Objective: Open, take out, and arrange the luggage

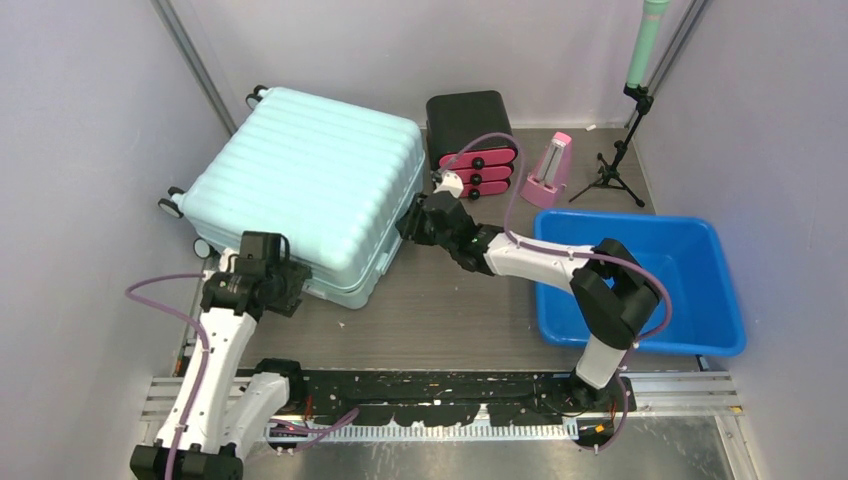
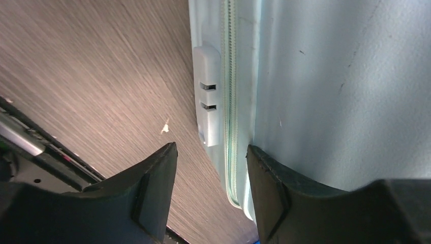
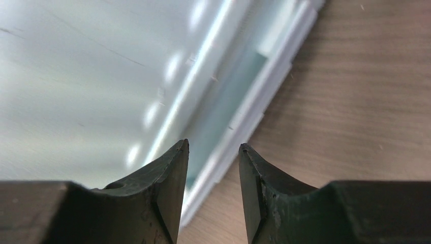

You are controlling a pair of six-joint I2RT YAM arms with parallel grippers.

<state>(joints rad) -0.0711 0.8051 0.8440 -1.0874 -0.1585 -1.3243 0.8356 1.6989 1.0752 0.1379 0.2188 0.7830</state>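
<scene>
The luggage (image 1: 310, 180), a pale mint ribbed hard-shell suitcase, lies flat and closed at the back left of the table, black wheels at its far left side. My left gripper (image 1: 296, 290) is at its near corner. In the left wrist view the gripper (image 2: 211, 150) stands open astride the shell's (image 2: 330, 76) zip seam (image 2: 231, 76), one finger over the shell, the other over the table. My right gripper (image 1: 408, 222) is at the suitcase's right side. In the right wrist view it (image 3: 213, 145) is open over the shell's (image 3: 76, 76) rim, holding nothing.
A black drawer box with pink drawers (image 1: 472, 140) stands behind the right gripper, a pink object (image 1: 548, 170) and a small tripod (image 1: 612, 170) beside it. A blue tub (image 1: 725, 300) sits at the right. A black rail (image 1: 430, 395) runs along the near edge.
</scene>
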